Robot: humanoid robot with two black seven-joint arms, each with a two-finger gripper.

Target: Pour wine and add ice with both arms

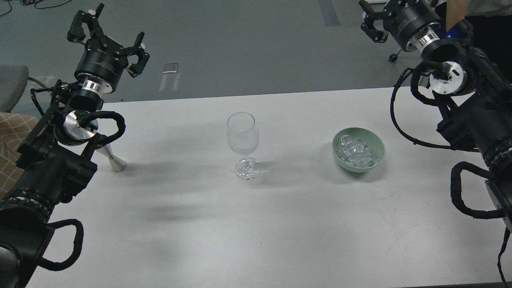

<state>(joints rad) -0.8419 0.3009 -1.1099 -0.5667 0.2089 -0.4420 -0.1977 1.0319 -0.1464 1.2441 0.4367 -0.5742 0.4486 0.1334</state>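
White table [200,224] before grey floor [240,40].

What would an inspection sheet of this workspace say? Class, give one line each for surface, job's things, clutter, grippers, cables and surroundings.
Surface: white table, bare in front, faint scuffs.
Job's things: empty wine glass upright at centre; ice piled in a green bowl to its right.
Clutter: metal cone standing by the left arm; no bottle seen.
Grippers: left gripper open, raised, empty; right gripper raised beyond the table, state unclear.
Cables: black loops on both arms, none on the things.
Surroundings: grey floor; person partly visible top right.
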